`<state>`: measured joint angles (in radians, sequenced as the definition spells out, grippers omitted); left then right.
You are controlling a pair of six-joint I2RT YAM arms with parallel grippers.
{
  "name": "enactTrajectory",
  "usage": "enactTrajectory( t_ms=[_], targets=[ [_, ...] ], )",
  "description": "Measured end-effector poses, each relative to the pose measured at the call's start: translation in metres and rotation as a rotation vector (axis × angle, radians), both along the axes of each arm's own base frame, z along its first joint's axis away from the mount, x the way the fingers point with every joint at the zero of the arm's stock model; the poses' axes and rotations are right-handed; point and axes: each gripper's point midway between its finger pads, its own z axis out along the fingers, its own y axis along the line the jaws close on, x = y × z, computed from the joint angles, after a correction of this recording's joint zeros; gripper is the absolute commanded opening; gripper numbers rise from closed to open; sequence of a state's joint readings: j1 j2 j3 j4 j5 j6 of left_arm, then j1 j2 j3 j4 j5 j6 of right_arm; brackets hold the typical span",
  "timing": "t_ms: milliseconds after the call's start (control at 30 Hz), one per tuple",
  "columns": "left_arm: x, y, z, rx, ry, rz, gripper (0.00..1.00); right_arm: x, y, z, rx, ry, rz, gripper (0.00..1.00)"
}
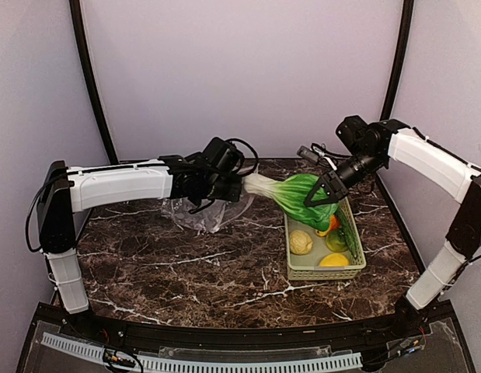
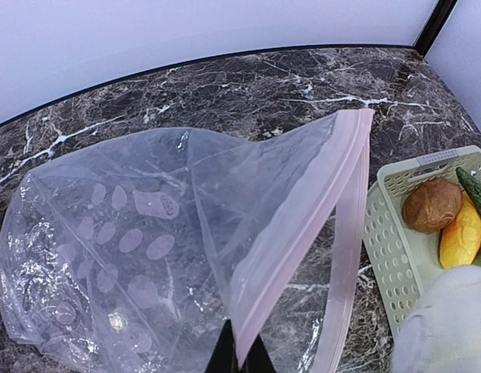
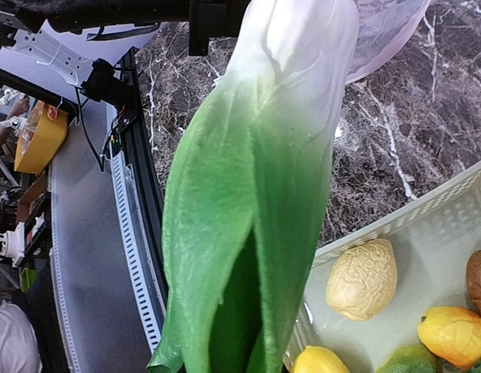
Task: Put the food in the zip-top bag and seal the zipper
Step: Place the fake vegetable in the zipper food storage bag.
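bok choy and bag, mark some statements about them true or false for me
1. The right claw grips the bok choy at its leafy green end. True.
2. The bok choy lies inside the zip-top bag. False: it is held in the air, white stem toward the bag's mouth, outside it.
3. The left claw pinches the bag's mouth edge. True.
4. The basket is empty. False: it holds the tan bumpy lump and other pieces.
5. The zipper is pressed shut. False: the mouth gapes open.
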<state>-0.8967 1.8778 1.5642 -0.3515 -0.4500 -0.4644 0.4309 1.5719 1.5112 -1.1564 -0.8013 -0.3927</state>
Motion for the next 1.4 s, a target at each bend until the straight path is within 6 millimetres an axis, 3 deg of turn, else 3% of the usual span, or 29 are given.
enactTrajectory(
  t_ms=[267, 567, 800, 1033, 1200, 1300, 1400],
  targets=[
    [-0.004, -0.006, 0.004, -0.045, 0.016, -0.019, 0.01, 0.008, 0.014, -0.016, 0.000, 0.131, -0.017, 0.06],
    [-0.015, -0.008, 0.034, -0.098, -0.041, -0.080, 0.01, 0.024, 0.037, -0.037, -0.030, 0.248, -0.012, 0.07],
    [-0.023, -0.026, 0.042, -0.135, -0.060, -0.159, 0.01, 0.053, 0.066, -0.027, 0.010, 0.246, 0.000, 0.10],
    [-0.035, -0.046, 0.049, -0.180, -0.068, -0.220, 0.01, 0.052, 0.088, -0.045, 0.001, 0.321, 0.020, 0.14],
    [-0.041, -0.057, 0.051, -0.203, -0.073, -0.251, 0.01, 0.047, 0.098, -0.056, -0.020, 0.350, 0.035, 0.31],
    [-0.043, -0.062, 0.048, -0.206, -0.068, -0.264, 0.01, 0.047, 0.101, -0.053, -0.020, 0.356, 0.030, 0.49],
    [-0.045, -0.065, 0.045, -0.205, -0.064, -0.269, 0.01, 0.052, 0.102, -0.047, -0.017, 0.320, 0.028, 0.60]
  ],
)
